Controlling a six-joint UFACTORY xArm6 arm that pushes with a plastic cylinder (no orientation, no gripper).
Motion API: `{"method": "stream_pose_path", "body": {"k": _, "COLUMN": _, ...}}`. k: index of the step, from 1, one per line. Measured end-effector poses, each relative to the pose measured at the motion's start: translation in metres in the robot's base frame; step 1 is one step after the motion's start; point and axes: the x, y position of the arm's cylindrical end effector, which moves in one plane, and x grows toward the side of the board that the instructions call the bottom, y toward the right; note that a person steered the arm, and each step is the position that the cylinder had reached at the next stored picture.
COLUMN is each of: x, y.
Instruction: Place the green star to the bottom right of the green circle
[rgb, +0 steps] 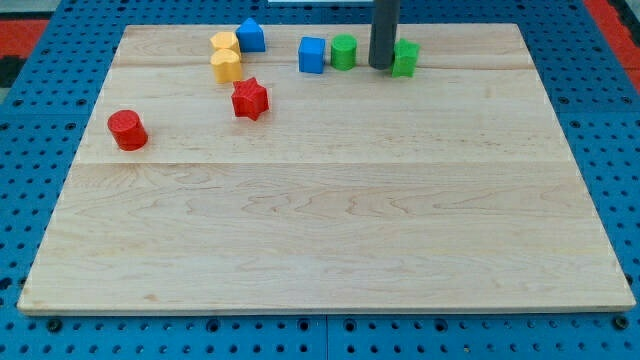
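The green circle (344, 52) stands near the view's top, just right of a blue cube (312, 55). The green star (406, 59) sits further right on the same row, a little lower. My tip (382, 66) comes down between the two green blocks, touching or almost touching the star's left side, and the rod hides part of the star. A small gap shows between my tip and the green circle.
A blue house-shaped block (250, 35), two yellow blocks (224, 42) (227, 66), a red star (250, 99) and a red cylinder (128, 130) lie at the upper left. The wooden board (330, 230) ends close behind the top row.
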Motion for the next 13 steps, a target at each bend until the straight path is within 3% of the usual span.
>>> {"method": "stream_pose_path", "body": {"k": 2, "x": -0.015, "y": -0.098}}
{"method": "stream_pose_path", "body": {"k": 3, "x": -0.013, "y": -0.059}}
{"method": "stream_pose_path", "body": {"k": 4, "x": 0.06, "y": -0.05}}
{"method": "stream_pose_path", "body": {"k": 5, "x": 0.076, "y": 0.017}}
{"method": "stream_pose_path", "body": {"k": 7, "x": 0.0, "y": 0.106}}
{"method": "stream_pose_path", "body": {"k": 8, "x": -0.016, "y": 0.105}}
{"method": "stream_pose_path", "body": {"k": 10, "x": -0.015, "y": -0.05}}
{"method": "stream_pose_path", "body": {"k": 11, "x": -0.002, "y": -0.042}}
{"method": "stream_pose_path", "body": {"k": 12, "x": 0.064, "y": -0.008}}
{"method": "stream_pose_path", "body": {"k": 13, "x": 0.138, "y": -0.049}}
